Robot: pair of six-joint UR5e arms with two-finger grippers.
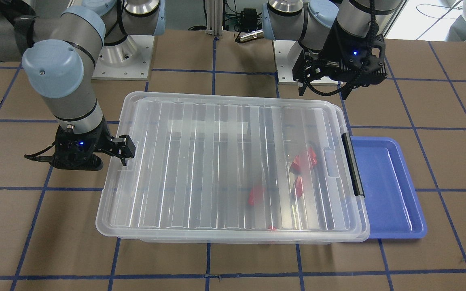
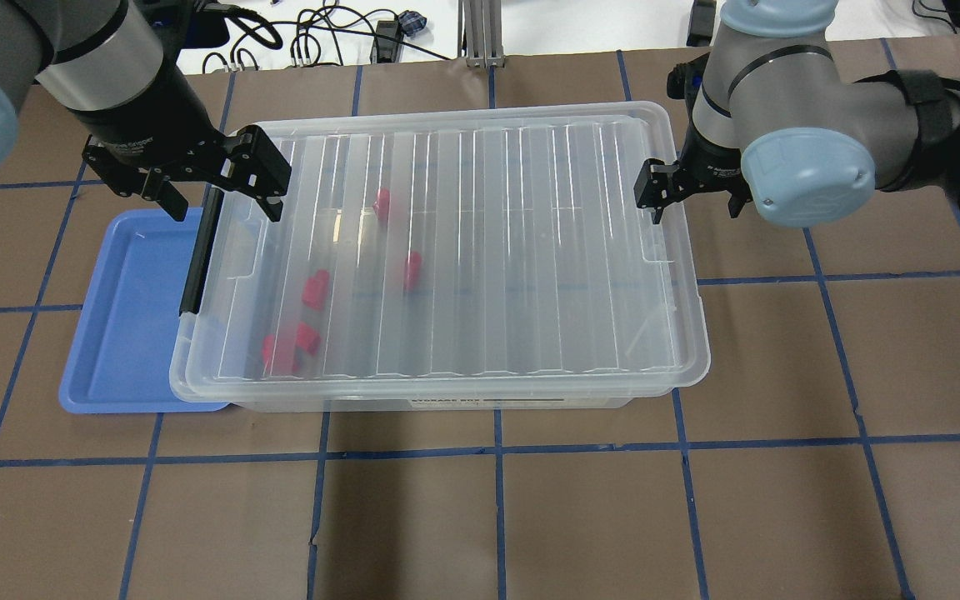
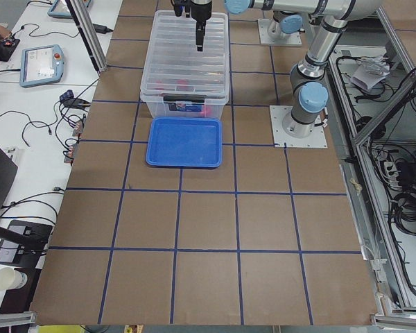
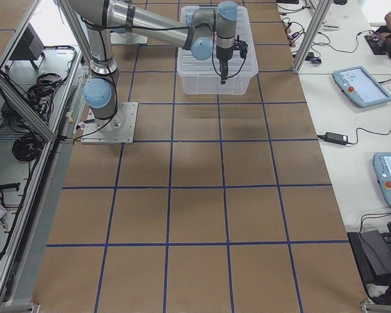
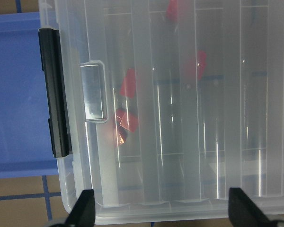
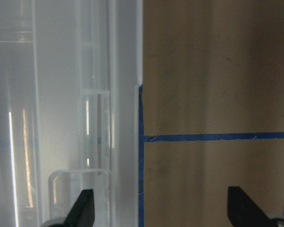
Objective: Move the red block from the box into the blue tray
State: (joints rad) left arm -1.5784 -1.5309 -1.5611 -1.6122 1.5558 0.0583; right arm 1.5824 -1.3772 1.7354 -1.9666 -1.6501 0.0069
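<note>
Box (image 2: 363, 402) sits shut under its ribbed lid (image 2: 530, 250), black latch bar (image 2: 201, 254) on the short side next to the blue tray (image 2: 122, 333); red blocks (image 2: 316, 288) lie inside under the lid, toward that end. Left gripper (image 2: 217, 193) hovers over the latch-side far corner, jaws wide, nothing held; right gripper (image 2: 694, 197) straddles the opposite short rim, jaws also wide, nothing held

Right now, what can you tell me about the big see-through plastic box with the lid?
The large clear plastic box sits flat on the brown table, its ribbed translucent lid on. A black latch bar runs along the short side beside the blue tray. Several small red blocks lie inside, near that end.
</note>
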